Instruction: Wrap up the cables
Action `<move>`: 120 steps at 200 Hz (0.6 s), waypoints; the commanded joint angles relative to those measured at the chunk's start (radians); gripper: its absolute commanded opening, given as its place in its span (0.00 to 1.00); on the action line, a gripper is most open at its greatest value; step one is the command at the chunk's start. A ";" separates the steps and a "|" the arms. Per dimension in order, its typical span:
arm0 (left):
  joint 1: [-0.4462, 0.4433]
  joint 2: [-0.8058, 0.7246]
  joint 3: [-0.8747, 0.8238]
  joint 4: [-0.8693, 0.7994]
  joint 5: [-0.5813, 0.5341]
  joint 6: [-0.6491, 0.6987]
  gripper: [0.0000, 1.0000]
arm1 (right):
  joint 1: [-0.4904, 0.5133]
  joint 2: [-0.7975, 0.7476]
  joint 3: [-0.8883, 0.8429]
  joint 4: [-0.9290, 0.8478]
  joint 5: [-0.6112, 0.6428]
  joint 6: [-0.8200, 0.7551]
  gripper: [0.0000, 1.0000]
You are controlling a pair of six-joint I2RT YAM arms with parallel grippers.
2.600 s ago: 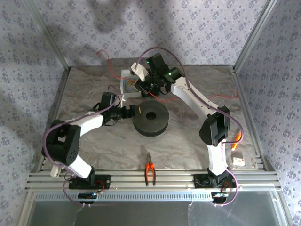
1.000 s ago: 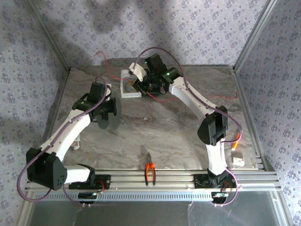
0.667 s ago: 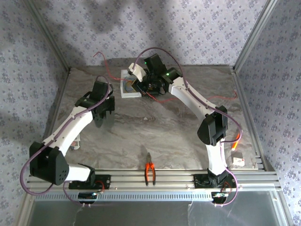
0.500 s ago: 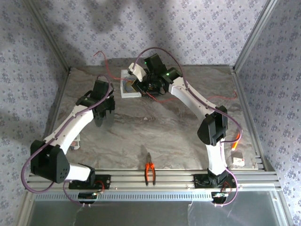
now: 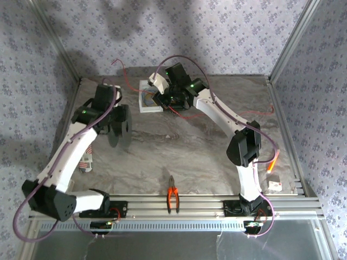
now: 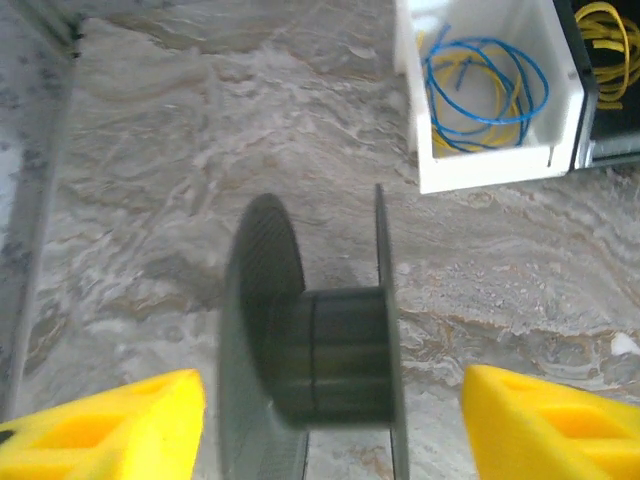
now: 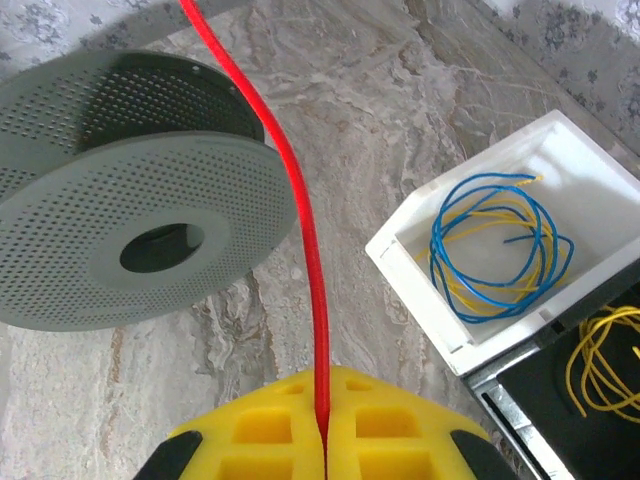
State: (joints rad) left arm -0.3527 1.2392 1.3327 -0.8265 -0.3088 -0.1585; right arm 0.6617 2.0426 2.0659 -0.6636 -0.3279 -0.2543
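The black round spool (image 6: 320, 350) stands on its edge on the marble table, left of the middle (image 5: 120, 128). My left gripper (image 6: 330, 388) is open, one yellow finger on either side of the spool, with a gap to each flange; in the top view it hangs just above the spool (image 5: 115, 116). The red cable (image 7: 300, 200) is pinched in my right gripper (image 7: 322, 432), which is shut on it. From there the cable rises past the spool's perforated face (image 7: 140, 190) toward the back wall (image 5: 123, 73). My right gripper (image 5: 155, 97) is by the white box.
A white box (image 7: 420, 262) with blue and yellow wire sits at the back (image 5: 145, 104), and beside it a black box (image 7: 560, 385) with a yellow wire coil. Orange pliers (image 5: 173, 197) lie at the front rail. Small white and orange parts (image 5: 274, 184) sit at the right edge.
The spool lay flat at mid-table 2.6 s ago. The left arm has since swung to the left, and the spool now stands on edge beneath its gripper. The right arm has barely moved.
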 commanded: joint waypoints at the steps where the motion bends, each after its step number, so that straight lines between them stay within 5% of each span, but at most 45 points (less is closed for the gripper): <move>1: 0.042 -0.038 0.007 -0.162 -0.057 0.032 0.79 | 0.004 0.019 -0.006 -0.005 0.021 0.020 0.00; 24: 0.133 -0.051 -0.082 -0.146 0.061 0.020 0.92 | 0.007 0.022 -0.006 -0.006 0.023 0.020 0.00; 47: 0.175 -0.059 -0.146 -0.100 0.114 0.006 0.92 | 0.011 0.020 -0.006 -0.016 0.025 0.018 0.00; 120: 0.257 0.005 -0.208 0.006 0.268 -0.013 0.30 | 0.045 0.016 -0.008 -0.073 0.145 0.023 0.00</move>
State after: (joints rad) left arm -0.1051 1.2255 1.1225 -0.8635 -0.1081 -0.1604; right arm 0.6865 2.0514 2.0590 -0.6827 -0.2630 -0.2504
